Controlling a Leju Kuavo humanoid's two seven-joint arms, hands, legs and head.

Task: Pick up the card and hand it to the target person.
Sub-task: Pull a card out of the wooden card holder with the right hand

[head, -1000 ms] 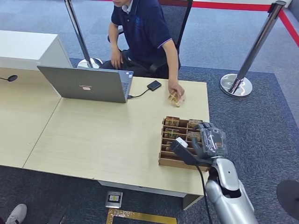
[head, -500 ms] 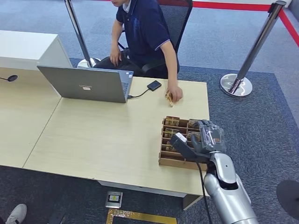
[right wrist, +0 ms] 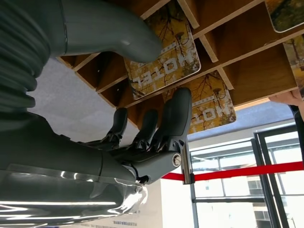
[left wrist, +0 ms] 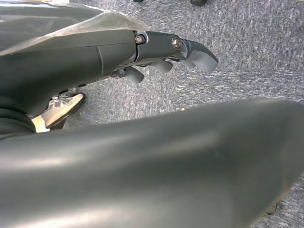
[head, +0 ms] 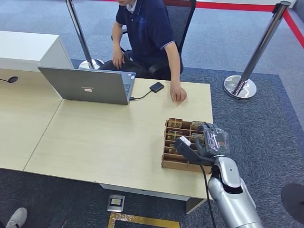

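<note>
Hotel card [right wrist: 163,64]: upright in wooden tray [head: 168,164] slot, ungrasped
Right hand [head: 201,145]: above tray, fingers apart, empty
Left hand [left wrist: 157,52]: hangs, fingers loosely spread, empty

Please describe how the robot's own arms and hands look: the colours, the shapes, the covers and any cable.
The right arm is smooth, rounded silver metal. A thin black cable runs beside it. The right hand has dark grey fingers, a thick grey thumb, a grey ribbed cover and a clear plastic wrap. The left hand is equally dark grey, with small screws.
</note>
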